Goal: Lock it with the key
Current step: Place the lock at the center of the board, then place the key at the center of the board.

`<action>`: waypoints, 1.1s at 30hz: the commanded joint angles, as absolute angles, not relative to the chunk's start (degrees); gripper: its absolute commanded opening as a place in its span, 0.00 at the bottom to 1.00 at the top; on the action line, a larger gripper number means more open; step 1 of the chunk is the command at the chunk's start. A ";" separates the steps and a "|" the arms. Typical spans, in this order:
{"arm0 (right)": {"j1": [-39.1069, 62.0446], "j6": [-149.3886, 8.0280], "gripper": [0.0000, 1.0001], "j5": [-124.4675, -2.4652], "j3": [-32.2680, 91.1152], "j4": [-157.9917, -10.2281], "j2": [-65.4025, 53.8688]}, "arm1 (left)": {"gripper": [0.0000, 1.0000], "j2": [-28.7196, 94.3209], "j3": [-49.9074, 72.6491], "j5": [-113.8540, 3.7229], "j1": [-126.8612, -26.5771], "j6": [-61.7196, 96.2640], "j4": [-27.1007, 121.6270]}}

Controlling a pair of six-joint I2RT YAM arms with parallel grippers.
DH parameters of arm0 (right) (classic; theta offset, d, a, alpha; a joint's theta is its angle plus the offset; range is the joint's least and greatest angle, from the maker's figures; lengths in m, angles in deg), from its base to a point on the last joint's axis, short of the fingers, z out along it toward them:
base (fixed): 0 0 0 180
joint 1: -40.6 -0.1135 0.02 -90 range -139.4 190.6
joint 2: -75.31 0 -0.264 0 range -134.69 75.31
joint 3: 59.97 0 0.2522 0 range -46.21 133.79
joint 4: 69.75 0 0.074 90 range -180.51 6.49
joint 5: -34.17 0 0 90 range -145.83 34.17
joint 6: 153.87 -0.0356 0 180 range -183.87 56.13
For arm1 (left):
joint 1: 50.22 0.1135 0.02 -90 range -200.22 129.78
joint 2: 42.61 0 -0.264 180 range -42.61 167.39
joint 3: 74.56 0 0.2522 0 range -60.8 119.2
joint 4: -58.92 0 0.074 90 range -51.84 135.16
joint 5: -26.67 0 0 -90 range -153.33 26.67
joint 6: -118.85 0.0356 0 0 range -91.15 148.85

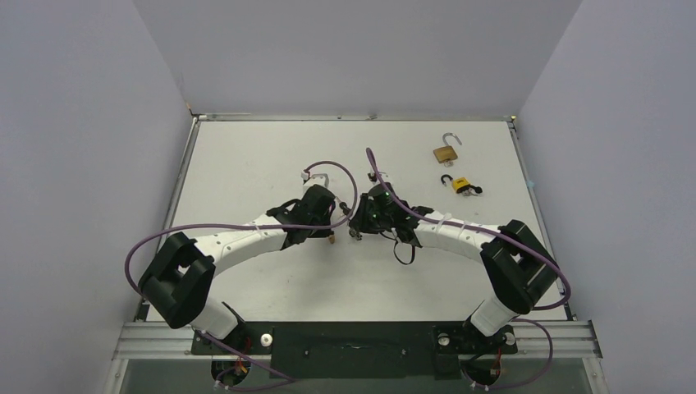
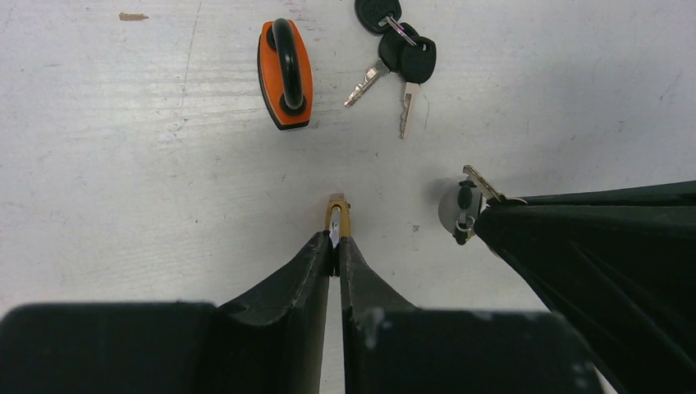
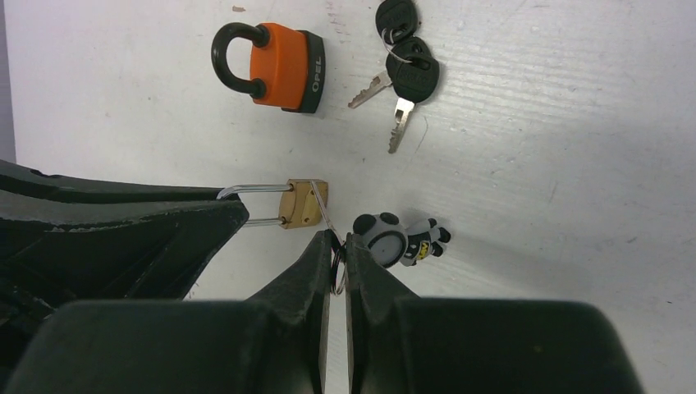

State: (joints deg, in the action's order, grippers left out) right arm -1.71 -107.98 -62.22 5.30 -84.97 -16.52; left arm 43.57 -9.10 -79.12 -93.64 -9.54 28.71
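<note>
A small brass padlock (image 3: 302, 203) hovers just above the table between the two arms. My left gripper (image 2: 336, 245) is shut on its thin steel shackle (image 3: 250, 191), and the lock body (image 2: 336, 215) pokes out past the fingertips, seen edge-on. My right gripper (image 3: 337, 240) is shut on the key (image 3: 324, 215) and its ring. The key blade is still apart from the lock body. A grey and black figure keychain (image 3: 400, 240) hangs beside the right fingertips. From above, both grippers meet at mid table (image 1: 341, 232).
An orange padlock (image 3: 275, 66) with a black shackle lies just beyond, next to a bunch of black-headed keys (image 3: 406, 70). Far right on the table (image 1: 246, 148) lie an open brass padlock (image 1: 446, 152) and a yellow and black padlock (image 1: 462, 186).
</note>
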 commanded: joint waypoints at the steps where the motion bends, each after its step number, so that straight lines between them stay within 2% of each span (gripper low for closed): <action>1: -2.29 -110.15 0.00 -63.75 4.83 -80.13 -15.46 | 0.08 43.83 -5.76 -78.32 -93.81 -9.48 29.63; 6: -2.77 -110.51 0.00 -64.02 3.88 -80.05 -14.94 | 0.11 43.42 -4.94 -77.12 -93.90 -9.10 29.14; 9: -2.92 -111.21 0.00 -64.56 2.91 -79.30 -14.41 | 0.17 43.03 -4.27 -76.50 -93.86 -8.90 28.76; 16: -3.25 -111.56 0.12 -65.47 2.13 -79.18 -12.40 | 0.23 40.96 -3.19 -75.62 -93.81 -8.85 27.66; 18: -3.25 -111.47 0.20 -65.46 2.13 -79.53 -11.51 | 0.26 39.92 -2.58 -75.51 -93.85 -8.81 26.95; 21: -3.15 -111.25 0.39 -65.50 2.30 -80.26 -9.97 | 0.29 37.72 -1.46 -75.57 -93.73 -8.25 25.77; 23: -3.18 -111.14 0.46 -65.53 2.80 -80.95 -9.04 | 0.32 36.43 -0.35 -75.50 -93.41 -7.73 24.74; 28: -0.01 -110.55 0.56 -61.50 3.33 -86.03 -5.46 | 0.37 33.40 2.32 -73.36 -92.06 -6.20 22.70; 32: 8.75 -110.05 0.63 -56.91 3.57 -91.25 -2.09 | 0.40 31.17 4.33 -69.28 -90.92 -3.93 20.98; 33: 10.00 -109.38 0.65 -53.48 3.77 -93.53 -1.75 | 0.43 30.93 4.99 -68.63 -90.48 -3.62 20.24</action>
